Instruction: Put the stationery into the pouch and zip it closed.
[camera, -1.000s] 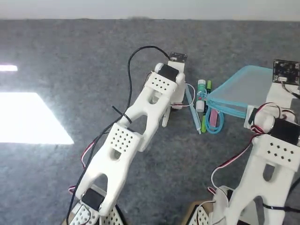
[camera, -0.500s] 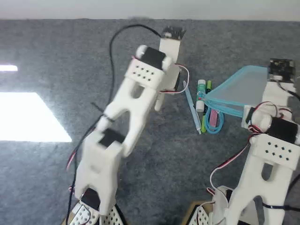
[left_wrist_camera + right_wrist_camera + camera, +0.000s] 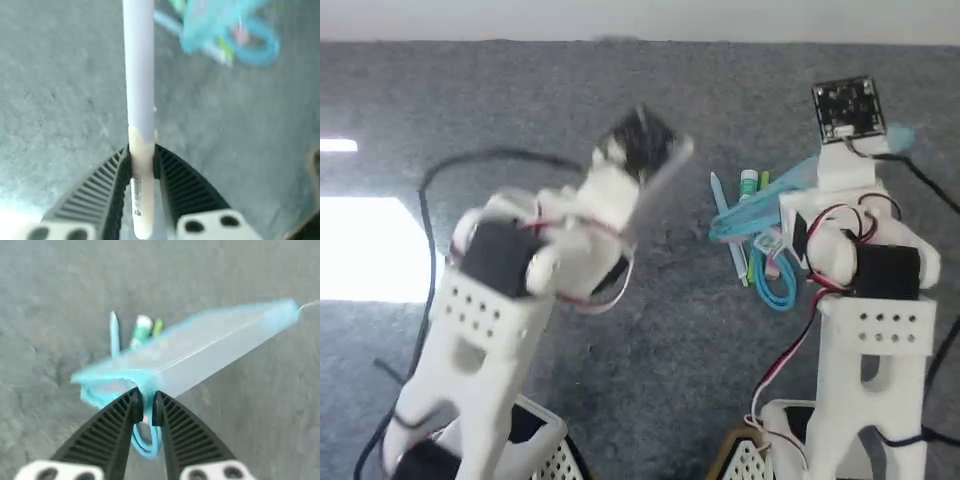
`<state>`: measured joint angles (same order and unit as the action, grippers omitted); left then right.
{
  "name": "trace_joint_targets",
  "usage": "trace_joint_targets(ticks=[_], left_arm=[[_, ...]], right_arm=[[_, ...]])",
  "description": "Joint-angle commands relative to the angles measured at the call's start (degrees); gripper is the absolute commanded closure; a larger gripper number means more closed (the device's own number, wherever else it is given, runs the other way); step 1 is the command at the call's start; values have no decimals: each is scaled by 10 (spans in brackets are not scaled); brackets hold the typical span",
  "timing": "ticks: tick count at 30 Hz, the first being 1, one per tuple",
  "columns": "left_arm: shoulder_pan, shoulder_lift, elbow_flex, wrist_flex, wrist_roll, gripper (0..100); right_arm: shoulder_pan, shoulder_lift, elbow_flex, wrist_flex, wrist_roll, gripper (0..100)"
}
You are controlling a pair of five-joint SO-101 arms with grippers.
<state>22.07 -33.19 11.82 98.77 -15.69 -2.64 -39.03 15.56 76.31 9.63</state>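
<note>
The left pincer was clamped on a pale pen, its jaws closed around the barrel close to one end, so that most of the length stuck out beyond them above the table; the pen looked light and stiff, with a smooth barrel likely to slip or swivel in so short a hold; a grip nearer the middle would have steadied it, though the end hold left the far tip free to lead into an opening.

The right pincer was closed on the blue edge band of the pouch, which hung tilted over the other stationery; the pouch seemed thin, soft and translucent, apt to sag and to close its own mouth; the stitched band was the sound place to pinch, since the film would crumple.

A blue pen and a loop of blue cord lay on the table just beside and partly under the pouch.
</note>
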Motion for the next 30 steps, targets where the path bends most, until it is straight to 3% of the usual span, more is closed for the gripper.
trace_joint_targets(ticks=[1,5,11,17,19,22,25,30], left_arm=[[9,-70,92,18,-100,991],[33,-79,160,15,-163,991],[116,-78,169,-4,-155,991],[118,-22,171,-37,-111,991],[117,-3,169,-40,-102,991],[57,-26,152,-37,-76,991],[-49,-64,102,-18,-69,991],[-175,-69,78,14,-71,991]], right_arm=[[-25,-15,-52,-2,-13,991],[-51,-14,-47,-19,-11,991],[-85,-15,-47,-8,1,991],[-80,-45,-47,27,7,991],[-59,-61,-36,50,40,991],[-55,-87,39,111,103,990],[-101,-133,193,78,125,983],[-183,-196,335,35,205,805]])
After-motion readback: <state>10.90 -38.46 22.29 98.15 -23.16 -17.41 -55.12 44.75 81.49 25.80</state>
